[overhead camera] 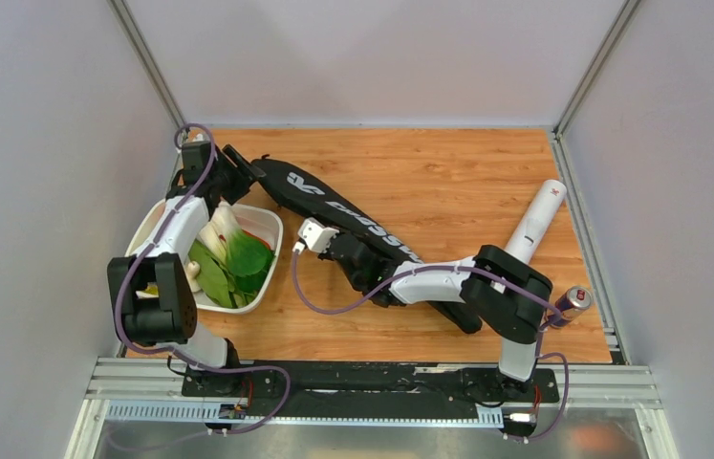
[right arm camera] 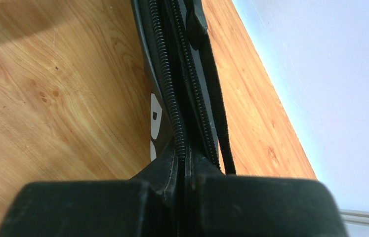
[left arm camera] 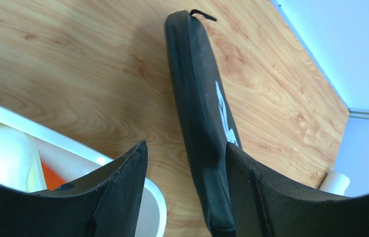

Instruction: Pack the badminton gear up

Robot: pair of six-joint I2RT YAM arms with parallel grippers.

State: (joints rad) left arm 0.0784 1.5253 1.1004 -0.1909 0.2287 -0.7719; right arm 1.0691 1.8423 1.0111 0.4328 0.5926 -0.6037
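Note:
The black racket bag (overhead camera: 334, 206) with white lettering lies diagonally across the wooden table. My right gripper (overhead camera: 345, 247) is shut on the bag's zipper edge (right arm camera: 177, 113) near its middle, as the right wrist view (right arm camera: 184, 165) shows. My left gripper (overhead camera: 246, 172) is open at the bag's far left end. In the left wrist view (left arm camera: 186, 150) that end of the bag (left arm camera: 199, 108) lies between the fingers, close against the right one. The long white tube (overhead camera: 536, 222) lies at the right. No rackets or shuttlecocks are in view.
A white tray (overhead camera: 271, 229) of toy vegetables stands at the left, under the left arm; its rim (left arm camera: 73, 146) shows beside my left finger. A small can (overhead camera: 573, 303) lies at the right edge near the right arm's elbow. Walls close in on three sides.

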